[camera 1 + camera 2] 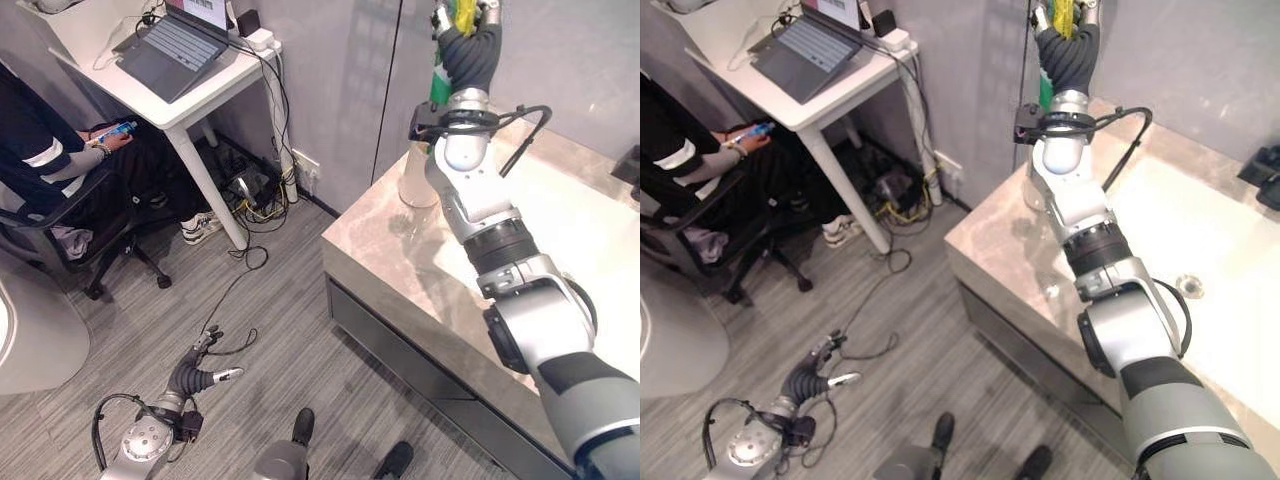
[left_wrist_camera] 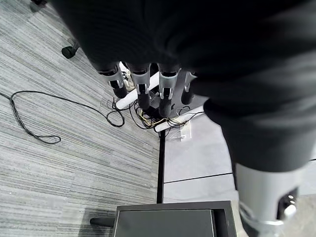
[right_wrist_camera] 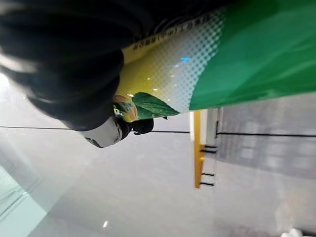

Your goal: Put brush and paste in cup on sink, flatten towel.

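Observation:
My right hand (image 1: 462,22) is raised at the top of the eye views, above the back left corner of the marble counter (image 1: 400,260). Its fingers are curled round a green and yellow toothpaste tube (image 3: 237,54), whose green end (image 1: 438,85) hangs down beside the wrist. A translucent cup (image 1: 415,182) stands on the counter just below, partly behind my forearm. The white sink basin (image 1: 1200,230) lies to the right of the cup. My left hand (image 1: 205,378) hangs low over the grey floor, its fingers (image 2: 143,94) straight and holding nothing.
A dark object (image 1: 1265,170) lies at the counter's far right edge. To the left stands a white desk (image 1: 190,100) with a laptop (image 1: 175,45); a person (image 1: 60,160) sits there in an office chair. Cables (image 1: 255,195) lie on the floor by the wall.

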Available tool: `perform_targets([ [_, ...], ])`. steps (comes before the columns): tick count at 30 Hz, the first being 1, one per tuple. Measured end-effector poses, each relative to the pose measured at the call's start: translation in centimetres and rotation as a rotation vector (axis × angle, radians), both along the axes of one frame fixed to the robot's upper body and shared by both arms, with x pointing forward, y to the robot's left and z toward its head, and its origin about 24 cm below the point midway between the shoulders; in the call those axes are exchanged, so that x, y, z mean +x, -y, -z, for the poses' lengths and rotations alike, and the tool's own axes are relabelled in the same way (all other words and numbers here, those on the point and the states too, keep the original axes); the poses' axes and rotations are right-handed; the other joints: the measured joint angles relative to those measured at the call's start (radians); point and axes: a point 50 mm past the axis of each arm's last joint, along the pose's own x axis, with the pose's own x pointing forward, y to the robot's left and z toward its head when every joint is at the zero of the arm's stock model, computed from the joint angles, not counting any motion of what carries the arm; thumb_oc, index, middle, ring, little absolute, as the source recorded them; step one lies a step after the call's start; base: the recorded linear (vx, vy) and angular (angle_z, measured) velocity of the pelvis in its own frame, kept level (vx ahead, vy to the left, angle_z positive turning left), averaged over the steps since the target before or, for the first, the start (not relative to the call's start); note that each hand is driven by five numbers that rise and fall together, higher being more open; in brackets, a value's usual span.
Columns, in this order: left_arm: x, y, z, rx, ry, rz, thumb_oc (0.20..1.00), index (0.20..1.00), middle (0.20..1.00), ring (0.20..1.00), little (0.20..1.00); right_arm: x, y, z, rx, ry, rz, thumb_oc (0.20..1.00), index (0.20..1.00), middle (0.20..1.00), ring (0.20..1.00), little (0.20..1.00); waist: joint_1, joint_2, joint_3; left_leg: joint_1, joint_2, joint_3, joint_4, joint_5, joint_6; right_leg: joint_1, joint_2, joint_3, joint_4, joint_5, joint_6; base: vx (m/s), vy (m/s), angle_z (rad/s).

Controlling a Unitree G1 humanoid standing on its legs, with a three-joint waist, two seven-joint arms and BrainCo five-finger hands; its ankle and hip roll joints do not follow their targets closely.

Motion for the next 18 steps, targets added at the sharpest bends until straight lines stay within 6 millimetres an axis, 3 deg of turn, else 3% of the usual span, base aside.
perform_targets([
  [17,0.4,0.6,0.2,0.034,0.001,0.037,1.000,1.000,1.000,1.000,1.000,1.0,1.3,2.2,0.121,-0.111,0.003,0.200,0.200,0.200,0.200,0.200,0.000,-0.005,0.023,0.008,0.001,0.001,0.000,0.000,0.000,0.007,0.001,0.002,0.000,0.001,-0.001,0.00,0.000,0.00],
  [18,0.3,0.6,0.4,0.036,-0.010,0.035,1.000,1.000,1.000,1.000,1.000,1.1,1.2,2.3,0.134,-0.116,-0.013,0.442,0.442,0.442,0.442,0.442,-0.001,-0.006,0.028,0.008,0.001,0.002,0.000,0.000,0.000,0.007,0.001,0.002,0.000,0.001,-0.001,0.00,0.000,0.00],
])
